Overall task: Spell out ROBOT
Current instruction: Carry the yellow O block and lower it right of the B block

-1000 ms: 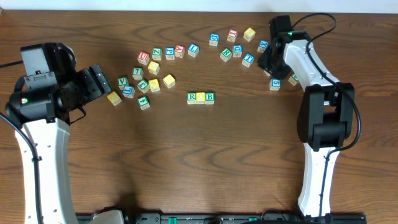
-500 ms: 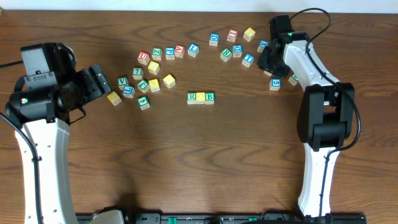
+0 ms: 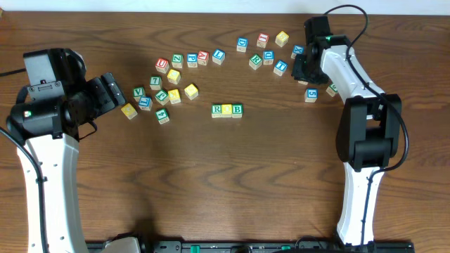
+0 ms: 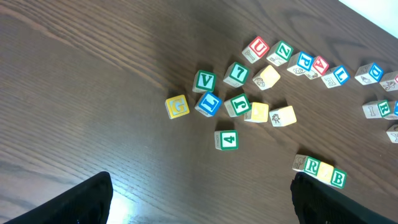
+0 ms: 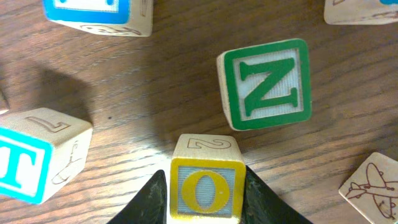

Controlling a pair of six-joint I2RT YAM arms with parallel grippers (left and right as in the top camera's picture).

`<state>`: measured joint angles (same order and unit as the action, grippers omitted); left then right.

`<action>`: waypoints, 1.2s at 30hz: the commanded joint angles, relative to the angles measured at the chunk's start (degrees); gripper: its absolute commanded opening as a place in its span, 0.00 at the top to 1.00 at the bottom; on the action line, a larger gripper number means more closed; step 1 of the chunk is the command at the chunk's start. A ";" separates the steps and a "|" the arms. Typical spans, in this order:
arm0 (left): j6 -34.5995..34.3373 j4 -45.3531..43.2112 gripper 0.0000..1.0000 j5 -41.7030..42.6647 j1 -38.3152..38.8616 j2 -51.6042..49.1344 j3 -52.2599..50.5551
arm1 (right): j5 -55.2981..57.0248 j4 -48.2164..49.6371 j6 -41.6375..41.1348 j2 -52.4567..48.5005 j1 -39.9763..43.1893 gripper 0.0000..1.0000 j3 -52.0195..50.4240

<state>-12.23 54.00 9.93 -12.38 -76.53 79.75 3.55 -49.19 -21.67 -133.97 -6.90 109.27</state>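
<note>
While 3 cubes in row (image 3: pixel 226 109), 1 O (image 5: pixel 206 177) at rt gripper (image 5: pixel 204 194)

A robot lab's test station: a white-and-black left arm (image 3: pixel 46 165) and right arm (image 3: pixel 362 140) rise from one edge of a dark wood bench (image 3: pixel 211 183), a cable (image 3: pixel 349 10) loops off one, and toy letter cubes (image 3: pixel 227 109) lie between.

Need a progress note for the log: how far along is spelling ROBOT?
Done: R, a yellow block and B sit in a row. In hand: the right claw straddles the O block. Left: set it after B, then add T.
</note>
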 commanded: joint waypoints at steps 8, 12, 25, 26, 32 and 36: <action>-0.70 0.15 0.09 -0.55 -0.20 -0.57 0.35 | 0.79 -0.72 1.62 2.51 -1.36 0.72 0.50; -0.70 0.15 0.10 -0.55 -0.20 -0.57 0.35 | -3.26 -0.90 2.67 2.51 -1.99 0.72 0.50; -0.70 0.15 0.10 -0.55 -0.20 -0.57 0.35 | -10.80 -9.42 6.58 2.51 -8.81 0.71 0.50; -0.70 0.15 0.10 -0.55 -0.20 -0.57 0.35 | -10.80 -10.43 6.56 2.51 -9.62 0.71 0.50; -0.70 0.15 0.10 -0.55 -0.20 -0.57 0.35 | -10.82 -13.55 6.51 2.51 -13.05 0.70 0.50; -0.70 0.15 0.09 -0.55 -0.20 -0.57 0.35 | -10.82 -14.29 6.45 2.51 -15.37 0.70 0.50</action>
<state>-12.23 54.00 9.93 -12.38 -76.53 79.75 -6.81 -63.13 -15.86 -133.34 -20.58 109.34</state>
